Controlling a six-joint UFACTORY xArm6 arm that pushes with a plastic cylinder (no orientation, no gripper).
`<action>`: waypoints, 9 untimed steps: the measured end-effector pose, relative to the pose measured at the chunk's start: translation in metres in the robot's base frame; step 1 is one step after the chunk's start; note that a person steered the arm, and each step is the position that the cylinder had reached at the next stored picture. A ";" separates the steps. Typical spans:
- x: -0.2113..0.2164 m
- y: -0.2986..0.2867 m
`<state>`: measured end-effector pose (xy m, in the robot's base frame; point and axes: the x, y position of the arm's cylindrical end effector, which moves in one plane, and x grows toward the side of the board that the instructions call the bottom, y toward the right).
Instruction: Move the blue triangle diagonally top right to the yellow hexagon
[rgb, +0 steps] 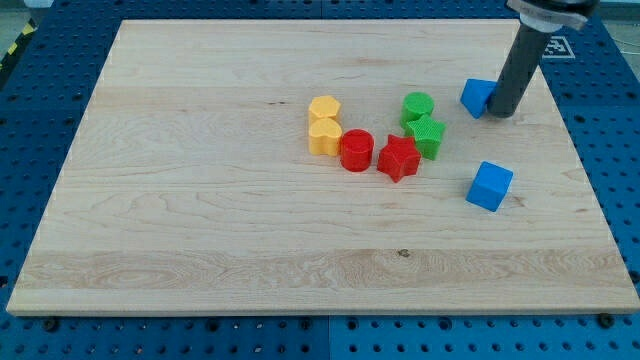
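Note:
The blue triangle (476, 96) lies at the view's upper right of the wooden board (200, 220). My tip (500, 113) rests on the board, touching the triangle's right side. Two yellow blocks stand together near the middle. The upper one looks like the yellow hexagon (324, 138), and the lower one looks like a yellow heart (323, 107). The hexagon is far to the left of the triangle and slightly lower.
A red cylinder (356, 150) touches the heart's right side, with a red star (398, 158) beside it. A green cylinder (418, 105) and a green star (427, 135) sit between the yellow blocks and the triangle. A blue cube (490, 186) lies below my tip.

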<state>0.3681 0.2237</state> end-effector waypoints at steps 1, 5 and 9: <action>-0.016 -0.002; -0.047 -0.067; -0.034 -0.016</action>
<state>0.3338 0.2080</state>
